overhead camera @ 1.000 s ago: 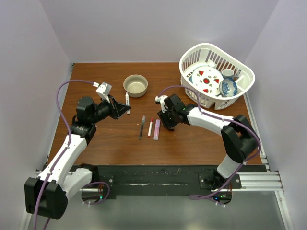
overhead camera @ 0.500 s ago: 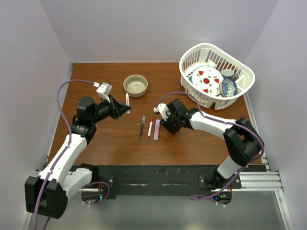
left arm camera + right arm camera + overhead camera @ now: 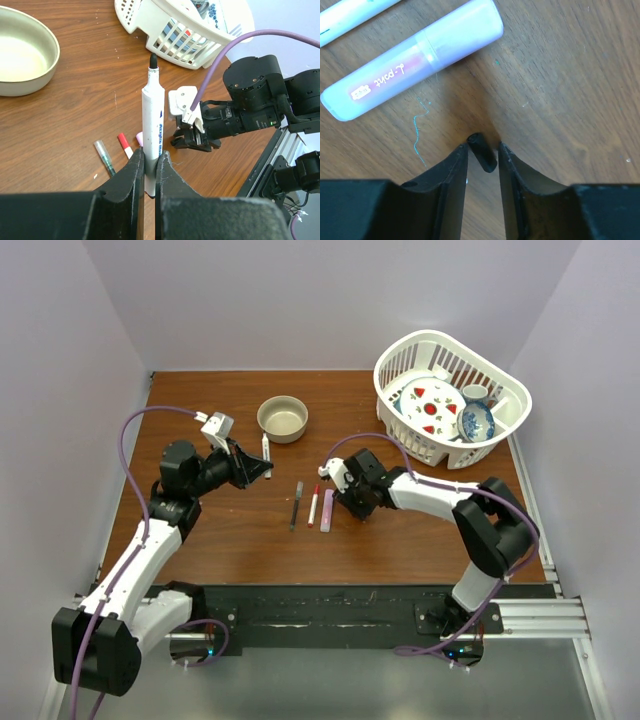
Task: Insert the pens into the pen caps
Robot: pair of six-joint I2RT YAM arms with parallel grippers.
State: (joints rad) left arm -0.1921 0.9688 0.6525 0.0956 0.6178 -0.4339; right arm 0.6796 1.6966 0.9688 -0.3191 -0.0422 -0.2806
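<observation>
Brown wooden desk [image 3: 400, 540], walled in pale lilac on three sides.

Change noted: over the last second the right arm has drawn in and swung toward the row of pens, and the right tool [image 3: 482, 147] has come down to the desk surface just beside the pink marker [image 3: 415, 60]. The left arm has not moved. Reading: the pick-up of a cap is under way; the joining of pen and cap is not yet begun.

Tools, two.
- Right tool: fingers a narrow gap apart, straddling a dark cap [image 3: 484, 155] that lies flat on the wood. No squeeze shows; one end of the cap is close against one finger, and contact cannot be confirmed.
- Left tool [image 3: 151, 170]: clamped on the lower barrel of a white-bodied pen [image 3: 152, 115], held upright above the desk, black tip bare and pointing up.

Pens, four.
- One white-bodied, in the left tool.
- One dark grey pen [image 3: 296, 504], on the desk.
- One white pen with a red end [image 3: 314, 505], next to it.
- One pink marker, last in the row; it looks already capped.

Loose caps, one seen: the dark one.

Other items: one tan bowl [image 3: 283, 418]; one white basket [image 3: 400, 350] holding crockery, uncounted.
</observation>
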